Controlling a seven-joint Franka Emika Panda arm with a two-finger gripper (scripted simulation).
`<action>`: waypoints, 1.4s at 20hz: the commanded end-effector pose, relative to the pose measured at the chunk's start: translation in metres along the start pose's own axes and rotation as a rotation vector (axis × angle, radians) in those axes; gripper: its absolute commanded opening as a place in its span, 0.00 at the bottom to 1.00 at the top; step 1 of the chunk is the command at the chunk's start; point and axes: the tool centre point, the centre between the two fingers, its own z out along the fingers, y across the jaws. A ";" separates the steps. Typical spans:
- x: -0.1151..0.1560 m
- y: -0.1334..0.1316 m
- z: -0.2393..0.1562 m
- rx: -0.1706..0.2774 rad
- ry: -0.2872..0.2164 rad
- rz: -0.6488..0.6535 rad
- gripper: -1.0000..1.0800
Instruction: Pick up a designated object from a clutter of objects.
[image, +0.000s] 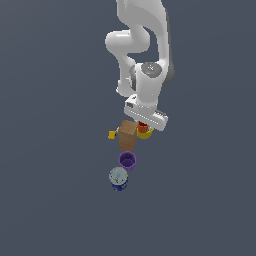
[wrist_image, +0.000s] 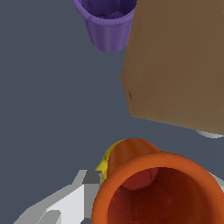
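Observation:
The small orange-red cup (wrist_image: 153, 192) fills the near part of the wrist view, mouth toward the camera, between my fingers. One grey-white finger (wrist_image: 81, 186) presses against its outer wall; the other finger is hidden behind the cup. In the exterior view the gripper (image: 144, 123) reaches down over the orange-red cup (image: 142, 125), which sits just under the hand. The yellow cup (image: 145, 133) is right below and beside it, and shows as a sliver behind the orange-red cup in the wrist view (wrist_image: 105, 161).
The brown box (image: 128, 135) stands close beside the cups and looms large in the wrist view (wrist_image: 175, 61). A purple cup (image: 127, 160) and a blue can with a pale top (image: 118, 177) lie beyond it. A tiny yellow piece (image: 112, 134) is by the box.

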 end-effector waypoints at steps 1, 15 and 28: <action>0.000 0.000 0.001 0.000 0.000 0.000 0.00; 0.004 0.005 -0.007 0.001 0.001 0.000 0.00; 0.033 0.057 -0.075 0.004 -0.002 0.000 0.00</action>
